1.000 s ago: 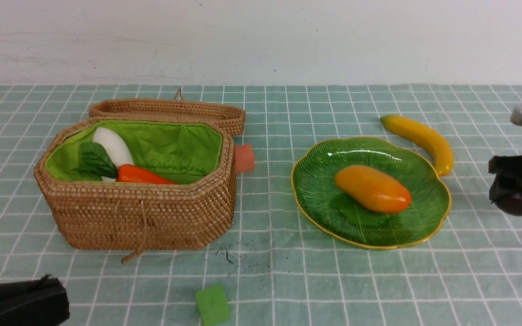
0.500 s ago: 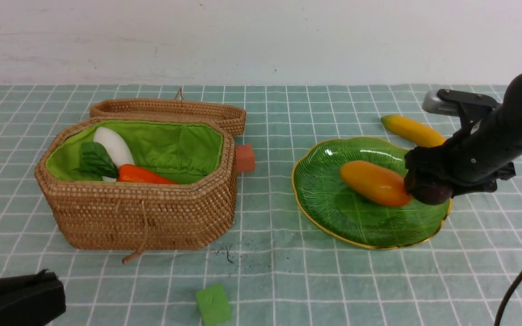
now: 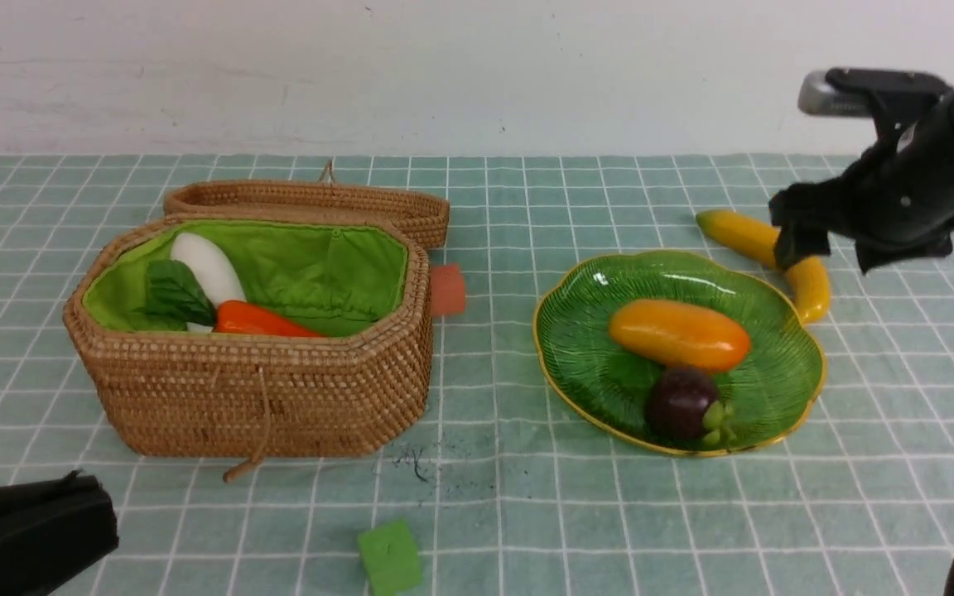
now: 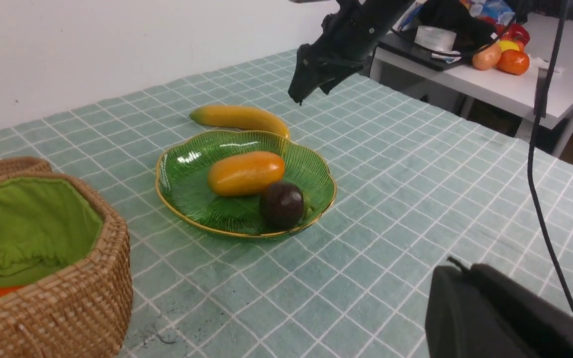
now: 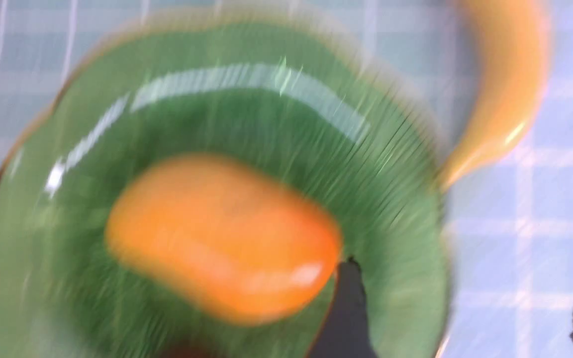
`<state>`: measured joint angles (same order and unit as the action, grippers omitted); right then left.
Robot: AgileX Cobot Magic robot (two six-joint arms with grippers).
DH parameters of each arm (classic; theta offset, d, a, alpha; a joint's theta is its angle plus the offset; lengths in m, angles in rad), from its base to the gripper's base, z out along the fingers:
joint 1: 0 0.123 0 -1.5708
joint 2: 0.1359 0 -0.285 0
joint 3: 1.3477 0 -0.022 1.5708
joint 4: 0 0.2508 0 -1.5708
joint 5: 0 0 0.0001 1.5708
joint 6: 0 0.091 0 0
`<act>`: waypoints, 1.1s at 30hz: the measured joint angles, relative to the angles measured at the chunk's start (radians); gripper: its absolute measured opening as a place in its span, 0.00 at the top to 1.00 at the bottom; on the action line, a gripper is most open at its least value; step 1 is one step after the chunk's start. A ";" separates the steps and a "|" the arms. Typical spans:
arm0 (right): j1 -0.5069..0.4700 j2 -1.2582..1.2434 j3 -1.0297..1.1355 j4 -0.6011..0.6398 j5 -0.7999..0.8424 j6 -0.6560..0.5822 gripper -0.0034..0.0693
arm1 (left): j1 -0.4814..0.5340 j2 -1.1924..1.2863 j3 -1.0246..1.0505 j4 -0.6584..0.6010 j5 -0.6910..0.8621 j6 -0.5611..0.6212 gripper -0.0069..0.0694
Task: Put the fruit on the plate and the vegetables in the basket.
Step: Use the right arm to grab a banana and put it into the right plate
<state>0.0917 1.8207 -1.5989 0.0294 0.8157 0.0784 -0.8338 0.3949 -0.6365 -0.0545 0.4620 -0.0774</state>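
Observation:
The green leaf plate holds the orange-yellow mango and the dark-purple mangosteen, which lies on its side at the plate's front. The yellow banana lies on the cloth behind the plate's right edge. My right gripper is open and empty, raised above the banana's middle; its open fingers show in the blurred right wrist view. The wicker basket holds the white radish and the carrot. No eggplant is in view. My left gripper is shut and raised at the front left.
The basket's lid leans behind it. An orange-red block sits behind the basket's right end. A small green cube lies near the front edge. A side table with clutter stands beyond the right edge.
My right gripper brought the mangosteen from the right over the plate, let it go there, then rose and drew back over the banana. The left arm barely moved.

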 joint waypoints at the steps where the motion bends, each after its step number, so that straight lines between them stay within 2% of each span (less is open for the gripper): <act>1: -0.003 0.005 -0.010 -0.005 0.004 0.006 0.20 | 0.000 0.000 0.000 0.000 -0.005 0.000 0.89; 5: -0.057 0.182 -0.220 -0.050 0.036 0.041 0.25 | 0.000 0.023 0.000 0.001 -0.045 0.000 0.89; 10: -0.118 0.431 -0.415 -0.011 0.058 0.045 0.26 | 0.000 0.041 0.000 0.013 -0.051 0.000 0.89; 16: -0.130 0.569 -0.542 0.041 0.062 0.032 0.26 | 0.000 0.041 0.000 0.021 -0.051 0.000 0.89; 22: -0.130 0.625 -0.557 0.046 0.049 0.003 0.27 | 0.000 0.043 0.000 0.023 -0.051 0.000 0.88; 25: -0.130 0.631 -0.561 0.044 0.043 -0.009 0.34 | 0.000 0.053 0.000 0.023 -0.051 0.000 0.88; 27: -0.131 0.633 -0.561 0.036 0.043 -0.034 0.44 | 0.000 0.056 0.000 0.024 -0.053 0.000 0.88; 28: -0.131 0.633 -0.561 0.036 0.043 -0.034 0.44 | 0.000 0.058 0.000 0.024 -0.053 0.000 0.88; 29: -0.131 0.633 -0.561 0.031 0.042 -0.052 0.51 | 0.000 0.060 0.000 0.032 -0.054 0.000 0.88; 33: -0.131 0.629 -0.569 -0.010 0.075 -0.071 0.51 | 0.000 0.060 0.000 0.080 -0.054 -0.010 0.88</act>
<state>-0.0394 2.4494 -2.1677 0.0196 0.8906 0.0075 -0.8338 0.4548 -0.6365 0.0257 0.4076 -0.0872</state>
